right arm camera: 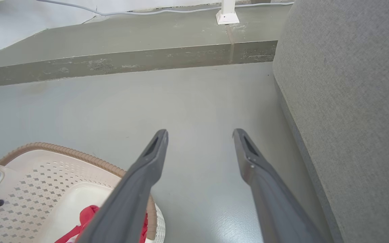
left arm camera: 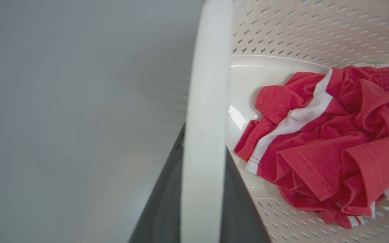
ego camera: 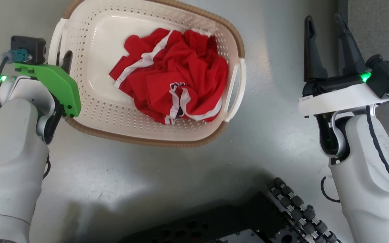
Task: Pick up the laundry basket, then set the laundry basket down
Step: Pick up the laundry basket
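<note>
Resting on grey floor (ego camera: 147,175), the laundry basket (ego camera: 93,101) holds red clothing (ego camera: 181,67).

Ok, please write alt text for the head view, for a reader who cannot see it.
A cream laundry basket holding crumpled red clothing stands on a grey floor. The left gripper is at its left handle; the right gripper, open, is apart on the right.

1. Your left gripper (ego camera: 62,60) reaches forward from a bent wrist, its fingers on either side of the laundry basket (ego camera: 106,111) handle; it is hard to tell whether they pinch it.
2. Your right gripper (ego camera: 323,23) points forward, fingers spread wide, holding nothing.
</note>
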Tool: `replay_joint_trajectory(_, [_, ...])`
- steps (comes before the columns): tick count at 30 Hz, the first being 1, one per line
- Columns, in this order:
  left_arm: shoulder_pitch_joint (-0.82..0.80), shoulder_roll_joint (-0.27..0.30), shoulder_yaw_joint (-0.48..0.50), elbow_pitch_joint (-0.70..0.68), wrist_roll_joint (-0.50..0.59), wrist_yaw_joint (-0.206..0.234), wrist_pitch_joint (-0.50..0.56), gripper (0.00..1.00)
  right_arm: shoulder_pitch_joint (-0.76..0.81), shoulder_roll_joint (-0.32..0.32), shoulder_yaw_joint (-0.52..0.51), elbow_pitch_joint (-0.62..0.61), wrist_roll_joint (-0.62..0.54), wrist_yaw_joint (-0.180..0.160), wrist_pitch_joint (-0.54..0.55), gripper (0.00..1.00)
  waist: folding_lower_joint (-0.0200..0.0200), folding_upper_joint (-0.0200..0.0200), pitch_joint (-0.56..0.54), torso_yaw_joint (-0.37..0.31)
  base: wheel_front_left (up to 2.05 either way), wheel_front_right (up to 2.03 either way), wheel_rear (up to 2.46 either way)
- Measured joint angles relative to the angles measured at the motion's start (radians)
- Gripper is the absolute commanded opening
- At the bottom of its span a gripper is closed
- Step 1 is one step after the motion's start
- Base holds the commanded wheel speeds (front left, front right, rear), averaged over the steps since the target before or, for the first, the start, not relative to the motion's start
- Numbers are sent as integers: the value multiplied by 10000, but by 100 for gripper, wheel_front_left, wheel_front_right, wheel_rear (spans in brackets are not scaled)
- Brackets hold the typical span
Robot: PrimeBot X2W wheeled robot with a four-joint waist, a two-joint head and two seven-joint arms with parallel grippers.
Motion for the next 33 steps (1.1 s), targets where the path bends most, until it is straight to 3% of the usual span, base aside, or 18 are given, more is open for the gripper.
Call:
replay_joint_trajectory(18, [12, -539, 846, 1122, -796, 115, -543, 0, -81, 8, -249, 153, -138, 2, 0, 100, 0, 0, -174, 384, 0, 0, 0])
replay_joint_trajectory(30, [15, -715, 901, 1672, -869, 190, -627, 0, -88, 10, -301, 228, -274, 15, 0, 100, 0, 0, -313, 534, 0, 0, 0])
replay_joint_trajectory(31, [14, -734, 907, 1689, -884, 190, -627, 20, -88, 10, -305, 232, -276, 17, 0, 100, 0, 0, -320, 539, 0, 0, 0])
replay_joint_trajectory(32, [14, -765, 907, 1714, -961, 188, -625, 15, -88, 10, -309, 236, -276, 17, 0, 100, 0, 0, -326, 544, 0, 0, 0])
replay_joint_trajectory(33, [15, -786, 890, 1770, -993, 188, -610, 0, -88, 10, -313, 238, -278, 17, 0, 100, 0, 0, -332, 547, 0, 0, 0])
